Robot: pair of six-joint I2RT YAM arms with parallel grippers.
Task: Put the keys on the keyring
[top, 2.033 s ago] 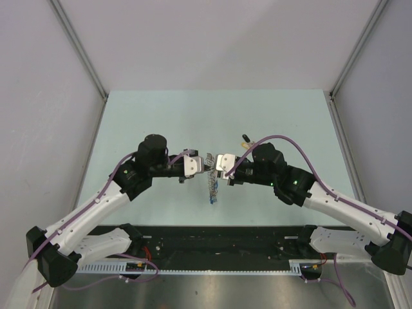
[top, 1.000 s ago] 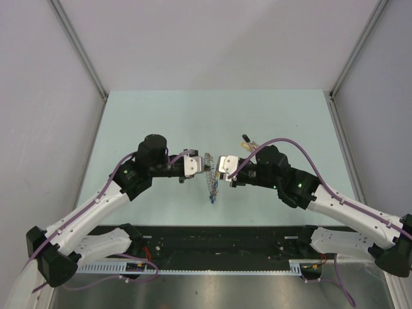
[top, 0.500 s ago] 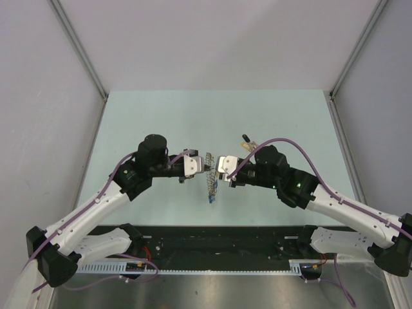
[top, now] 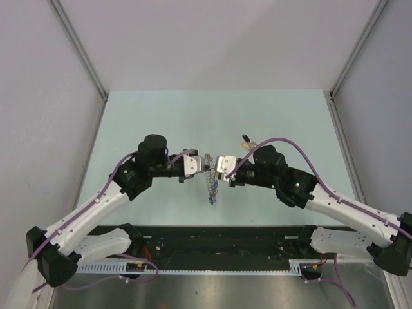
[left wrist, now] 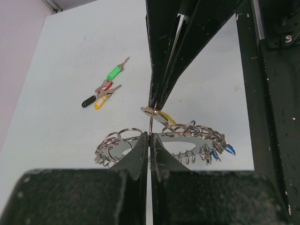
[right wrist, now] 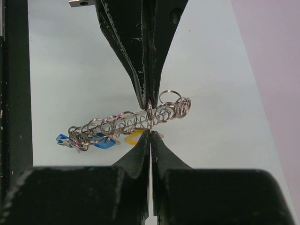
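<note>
Holding keyring [left wrist: 187, 140] aloft btwn arms; left gripper [left wrist: 149, 140] clamped shut on its rim to steady it; right gripper [left wrist: 153, 102] pinched shut on a rim split ring [right wrist: 150, 116], prob. to work a key on; loose keys [left wrist: 105, 91] lie on table [left wrist: 61, 61], close together.

Pale green counter [top: 193, 116]; a small cluster of keys [left wrist: 104, 89] lies flat on it; green head at the far end; black and yellow heads side by side.
</note>
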